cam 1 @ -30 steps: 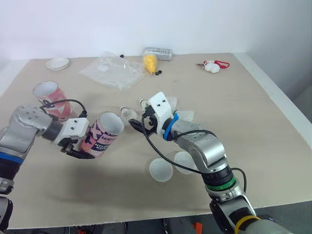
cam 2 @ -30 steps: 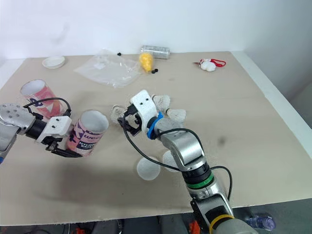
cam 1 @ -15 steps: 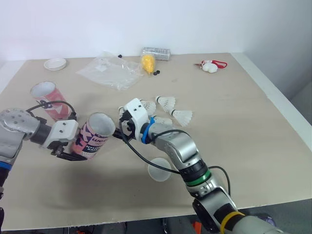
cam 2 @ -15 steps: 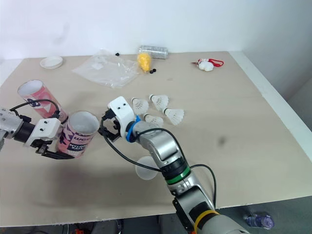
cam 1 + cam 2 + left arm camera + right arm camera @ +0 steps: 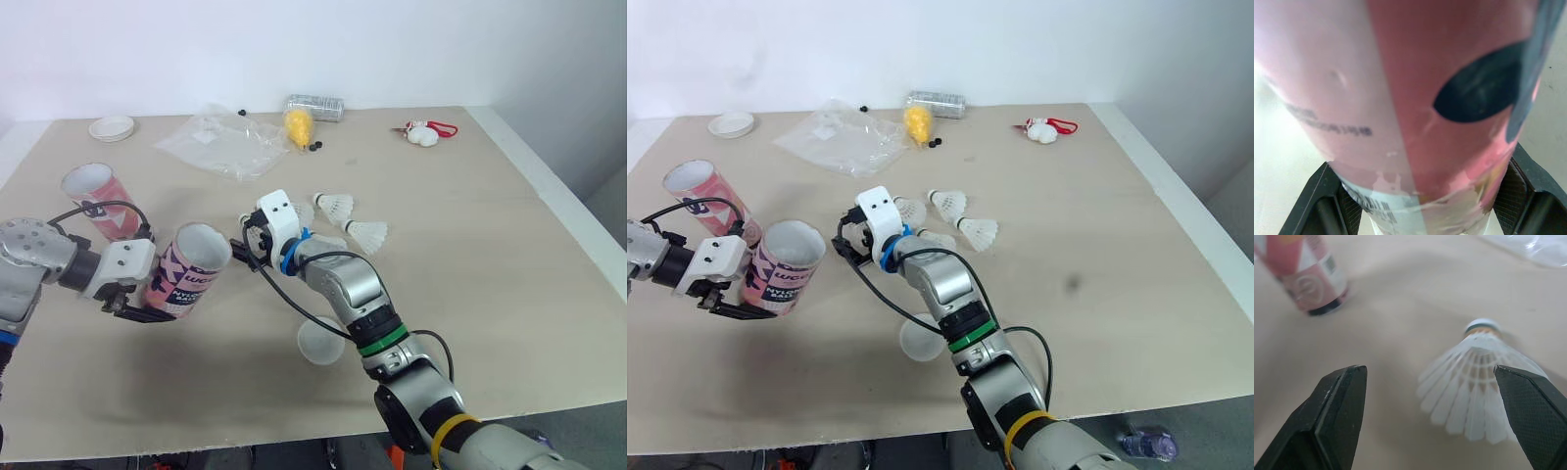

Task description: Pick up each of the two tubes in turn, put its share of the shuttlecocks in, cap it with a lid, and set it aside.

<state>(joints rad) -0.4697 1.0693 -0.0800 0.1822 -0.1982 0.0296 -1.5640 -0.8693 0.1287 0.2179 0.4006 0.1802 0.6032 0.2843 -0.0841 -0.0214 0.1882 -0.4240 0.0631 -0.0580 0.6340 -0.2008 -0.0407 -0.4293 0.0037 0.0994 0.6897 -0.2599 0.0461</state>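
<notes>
Tube (image 5: 193,272) gripped, shuttlecock (image 5: 1476,384) on desk (image 5: 470,255).
Left claw (image 5: 135,297) clenched around the tilted tube; right claw (image 5: 247,253) spread wide, pointed at the shuttlecock lying close by.

A bare test room or lab, by the look of it: a plain pale worktop (image 5: 509,255) against a blank white wall (image 5: 411,49), with loose props on it: a crumpled clear plastic bag (image 5: 223,143) at 11 o'clock, a silvery packet (image 5: 316,106) at 12, a red-and-white trinket (image 5: 427,132) at 1.
</notes>
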